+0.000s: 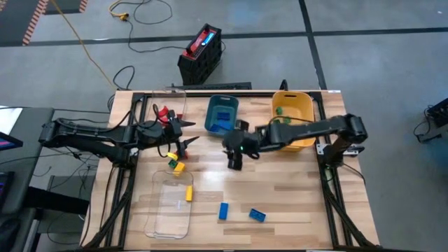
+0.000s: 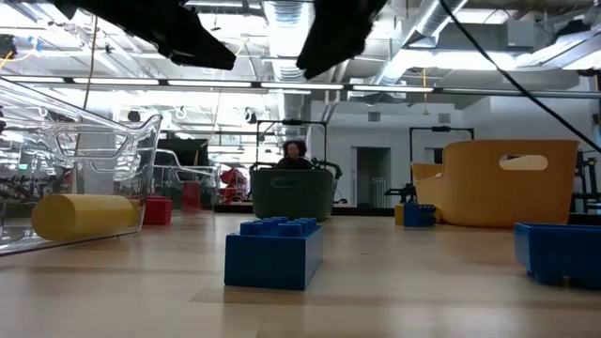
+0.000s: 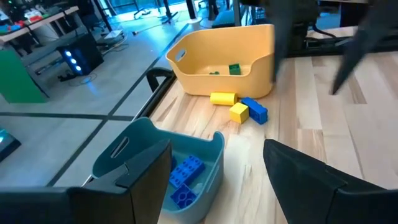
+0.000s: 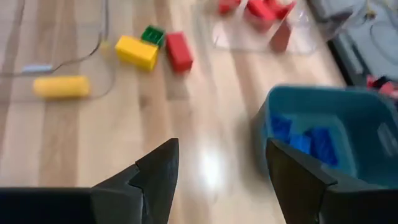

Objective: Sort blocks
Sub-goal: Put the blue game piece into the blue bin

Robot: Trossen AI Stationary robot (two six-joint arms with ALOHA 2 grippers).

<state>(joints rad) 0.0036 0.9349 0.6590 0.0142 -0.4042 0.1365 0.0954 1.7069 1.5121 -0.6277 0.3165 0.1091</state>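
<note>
Two dark arms hang over a pale wooden table (image 1: 280,196) strewn with toy bricks. The right gripper (image 1: 233,160) hovers above bare wood just in front of the teal bin (image 1: 221,112), its fingers (image 4: 155,171) spread apart with nothing between them. The left gripper (image 1: 187,131) sits at the table's left side, between the far clear tray (image 1: 175,105) and the teal bin; its fingers (image 3: 305,177) are likewise spread and empty.

Blue bricks (image 1: 222,117) lie inside the teal bin, also seen in the right wrist view (image 4: 308,140). A green brick (image 3: 234,69) rests in the yellow bin (image 1: 292,108) at the far right. Red bricks (image 1: 163,112) sit in the far clear tray.

Beside the left gripper, a small cluster lies loose on the wood: a yellow brick (image 4: 136,51), a green brick (image 4: 152,33) and a red brick (image 4: 179,51), touching or nearly so. A yellow cylinder-shaped brick (image 1: 189,193) lies in the near clear tray (image 1: 168,210). Two blue bricks wait on open wood near the front edge, one (image 1: 223,211) just right of that tray and another (image 1: 257,215) a little farther right.

In the low view, a person (image 2: 294,155) sits beyond the table.
</note>
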